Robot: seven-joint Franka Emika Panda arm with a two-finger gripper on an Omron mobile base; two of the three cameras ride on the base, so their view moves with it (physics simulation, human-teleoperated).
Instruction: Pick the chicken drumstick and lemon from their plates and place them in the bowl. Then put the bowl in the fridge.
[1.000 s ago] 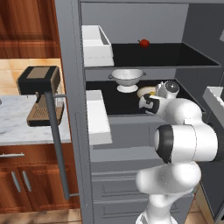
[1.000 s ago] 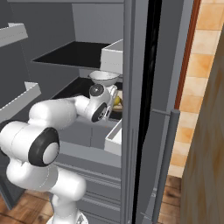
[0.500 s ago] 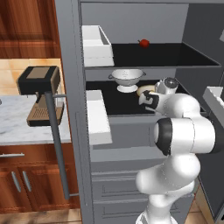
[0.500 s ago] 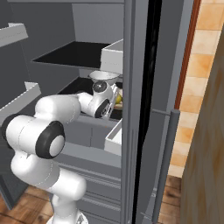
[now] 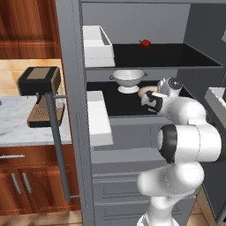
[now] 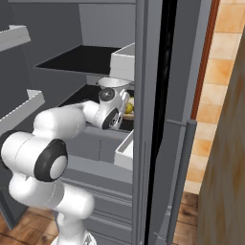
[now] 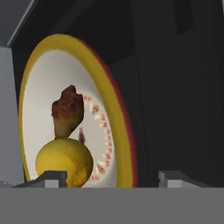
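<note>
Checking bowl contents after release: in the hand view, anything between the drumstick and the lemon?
Nothing. In the hand view the chicken drumstick sits right against the lemon inside the bowl; no gap shows between them.

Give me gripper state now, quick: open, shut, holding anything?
Gripper: jaws open, holding nothing; the bowl sits just ahead on the fridge shelf.

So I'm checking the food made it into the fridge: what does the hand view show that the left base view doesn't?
Hand view: the chicken drumstick and lemon lying inside the bowl, with the gripper's tips spread apart. Left base view: the open fridge, a metal colander on the same shelf, a small red fruit one shelf up, and a coffee machine on the counter. Both: the bowl on the dark fridge shelf.
</note>
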